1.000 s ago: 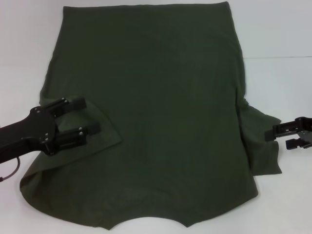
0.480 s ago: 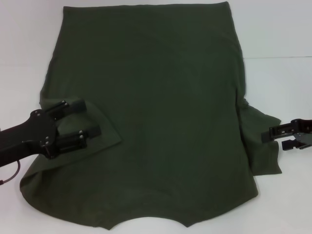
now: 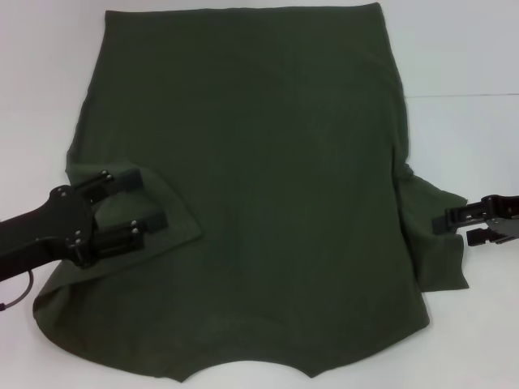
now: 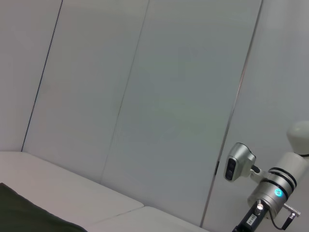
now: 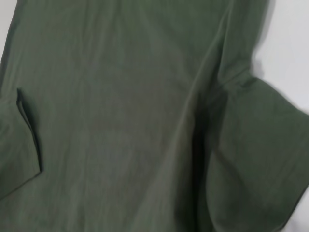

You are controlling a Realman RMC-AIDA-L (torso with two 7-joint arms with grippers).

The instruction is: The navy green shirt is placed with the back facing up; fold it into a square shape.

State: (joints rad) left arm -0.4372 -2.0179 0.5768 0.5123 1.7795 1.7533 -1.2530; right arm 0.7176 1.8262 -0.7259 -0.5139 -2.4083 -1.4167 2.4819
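Two pincers, left pincer [image 3: 152, 200] and right pincer [image 3: 444, 228], stand open over the dark olive-green cotton shirt [image 3: 259, 178]; its neckline is in full view, no writing visible.

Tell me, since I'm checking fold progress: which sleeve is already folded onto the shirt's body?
The left sleeve, lying flat on the shirt under the left claw. The right sleeve sticks out sideways onto the table.

Matt cloth shirt [image 3: 259, 162] on smooth white table [image 3: 462, 49].
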